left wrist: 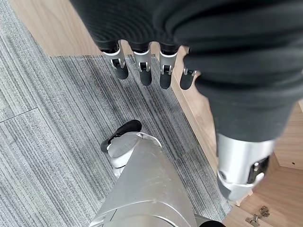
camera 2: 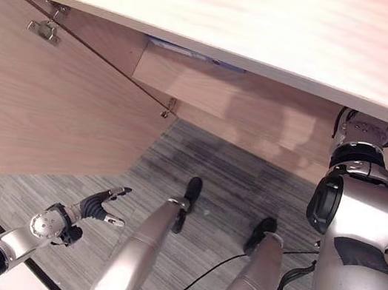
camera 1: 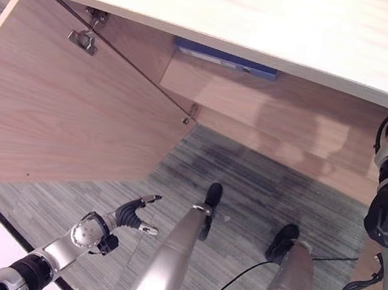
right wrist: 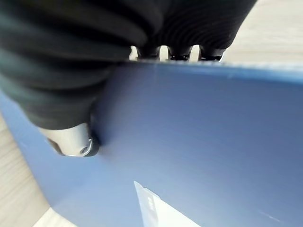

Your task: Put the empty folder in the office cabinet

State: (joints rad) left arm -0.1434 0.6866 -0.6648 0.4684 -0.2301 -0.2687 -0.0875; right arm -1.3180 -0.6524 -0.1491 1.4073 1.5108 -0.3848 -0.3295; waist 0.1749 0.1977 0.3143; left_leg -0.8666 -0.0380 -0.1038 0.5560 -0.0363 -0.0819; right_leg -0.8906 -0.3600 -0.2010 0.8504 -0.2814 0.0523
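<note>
Item 1, blue folder (right wrist: 203, 142): held in my right hand (right wrist: 71, 94), seen close in the right wrist view. My thumb presses its broad flat face while my fingers (right wrist: 175, 52) go over its top edge to the far side, so the hand is clamped on the folder. A small pale label sits low on the blue face. In the head views a strip of blue (camera 1: 227, 61) shows inside the cabinet's opening, at about 12 o'clock, just under the cabinet's top panel; that is another folder, not the held one.

Item 2, office cabinet (camera 1: 277, 99): light wood, its top panel (camera 1: 240, 10) running across the upper part of the head views. The interior lies below that panel, with a wooden shelf front beneath the blue strip.

Item 3, cabinet door (camera 1: 58, 106): swung open toward 9 o'clock, its inner face showing, with a metal hinge (camera 1: 83, 39) near its upper corner.

Item 4, my left hand (camera 1: 133, 213): hanging low at about 7 o'clock over the grey striped carpet (camera 1: 262, 187), well apart from the cabinet. In the left wrist view its fingers (left wrist: 142, 71) hang loose and apart, holding nothing.

Item 5, my right arm: reaching up at 3 o'clock toward the cabinet's underside.
</note>
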